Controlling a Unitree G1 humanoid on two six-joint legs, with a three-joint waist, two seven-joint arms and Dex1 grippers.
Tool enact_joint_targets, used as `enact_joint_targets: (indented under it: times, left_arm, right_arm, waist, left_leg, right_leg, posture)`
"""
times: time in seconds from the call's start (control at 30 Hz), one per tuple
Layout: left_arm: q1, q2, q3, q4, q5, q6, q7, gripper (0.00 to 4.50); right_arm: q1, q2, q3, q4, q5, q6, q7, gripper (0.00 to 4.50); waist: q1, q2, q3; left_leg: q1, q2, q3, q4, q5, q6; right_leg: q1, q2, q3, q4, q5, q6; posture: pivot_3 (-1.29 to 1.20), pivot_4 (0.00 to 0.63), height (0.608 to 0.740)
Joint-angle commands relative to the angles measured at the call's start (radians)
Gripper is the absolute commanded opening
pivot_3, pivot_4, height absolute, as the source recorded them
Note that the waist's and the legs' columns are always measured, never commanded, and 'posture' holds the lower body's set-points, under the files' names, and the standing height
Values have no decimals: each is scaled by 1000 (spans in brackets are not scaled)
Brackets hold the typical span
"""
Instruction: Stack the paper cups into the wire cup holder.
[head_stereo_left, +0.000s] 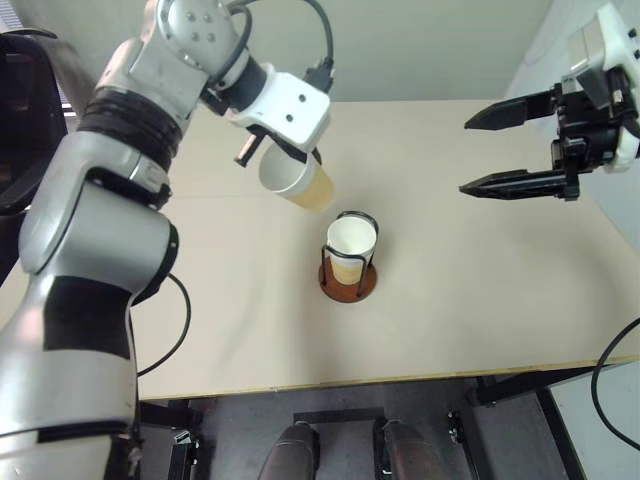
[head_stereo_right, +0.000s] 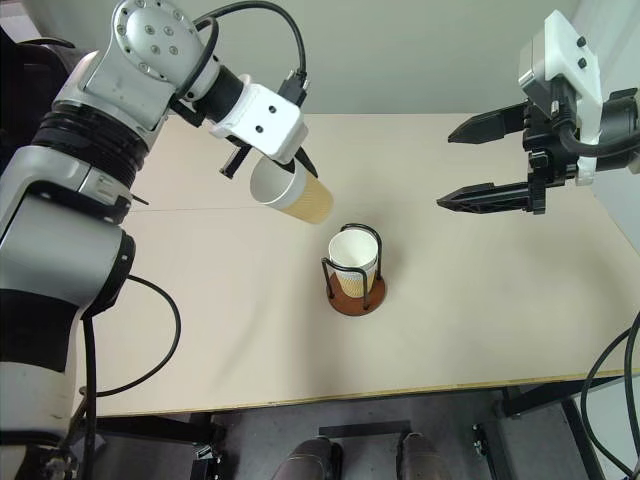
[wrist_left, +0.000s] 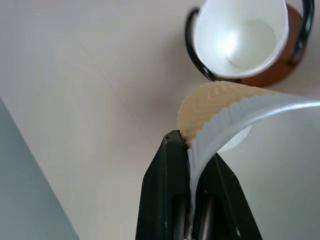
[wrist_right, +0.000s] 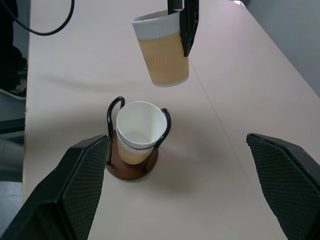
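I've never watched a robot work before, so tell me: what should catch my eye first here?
The left gripper pinches a tan paper cup by its rim, tilted in the air just above the wire cup holder. That holder stands mid-table with a cup in the holder already. The right gripper hangs wide open and empty off to the side.
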Motion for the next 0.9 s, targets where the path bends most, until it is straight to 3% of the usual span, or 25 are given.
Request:
enact_joint_targets:
  times: [0.03,0.47,0.9]
  left_arm:
    - [-61,0,-35,-22,-78,24,-29,52]
    - [-97,69,-284,-191,-340,104,-29,52]
    - [-78,14,-297,-158,-328,57,-29,52]
  right_arm:
    - [-20,-24,-38,-7,-5,-13,9,4500]
    - [-34,-59,-38,-9,-7,1,16,4500]
    - [-32,-69,-42,-19,-4,9,11,4500]
  waist:
    - [-1,0,0]
    - [13,2,1]
    - [18,4,1]
  left_leg:
    - [0,0,-1,1,0,0]
    - [-5,-1,1,2,2,3]
    - [-5,-2,1,11,3,5]
  right_leg:
    - [0,0,1,0,0,0]
    - [0,0,-1,-5,3,4]
    - [5,-3,0,-6,6,8]
  posture:
    - [0,150,740]
    - [0,150,740]
    - [0,150,740]
